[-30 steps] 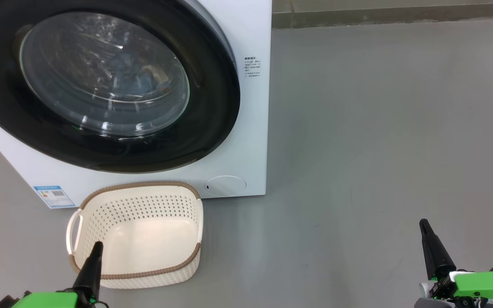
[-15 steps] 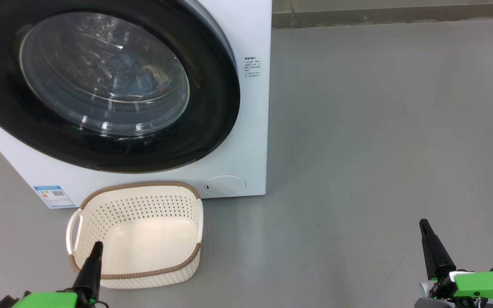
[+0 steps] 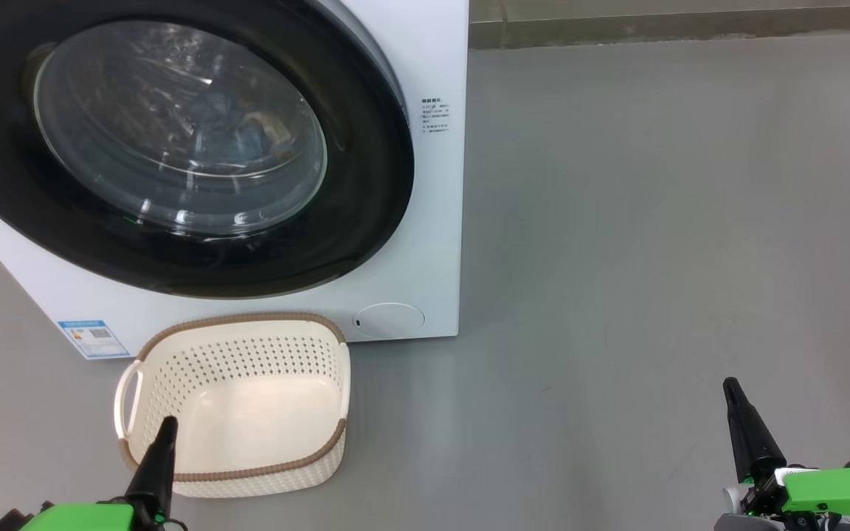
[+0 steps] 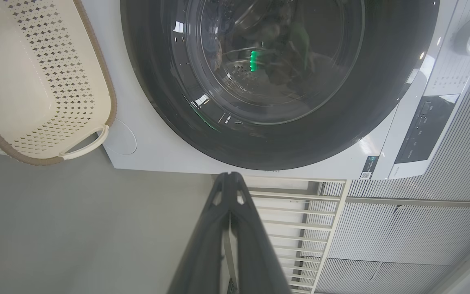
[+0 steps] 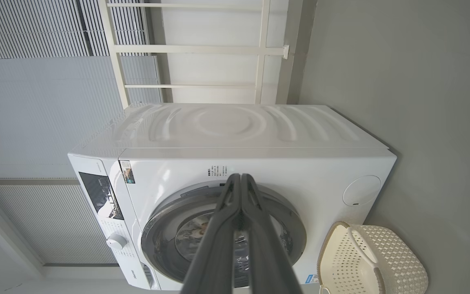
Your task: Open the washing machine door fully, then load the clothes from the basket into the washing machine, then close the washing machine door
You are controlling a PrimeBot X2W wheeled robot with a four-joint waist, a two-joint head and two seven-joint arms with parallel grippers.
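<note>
Cream perforated plastic basket (image 3: 240, 318) lies empty; nothing has been moved over the last second. Light-blue clothes (image 3: 248, 133) are seen behind the black-ringed round glass door (image 3: 366, 184), shut on the big white washing machine (image 3: 436, 59), so the task is judged done. Left gripper (image 3: 167, 422) and right gripper (image 3: 729, 383) are kept closed, empty. A dark control panel (image 4: 422, 126) is added by the wrist views.

Smooth grey floor (image 3: 654, 258), faintly scuffed, running back to a wall base (image 3: 676, 29) along the top of the head view. Standing on it at the upper left, the white washing machine (image 3: 432, 243), lower front edge down on the grey. Just before that front, set flat on the floor, the basket (image 3: 248, 354): cream, brown-rimmed, far rim close against the machine, bare bottom showing.
</note>
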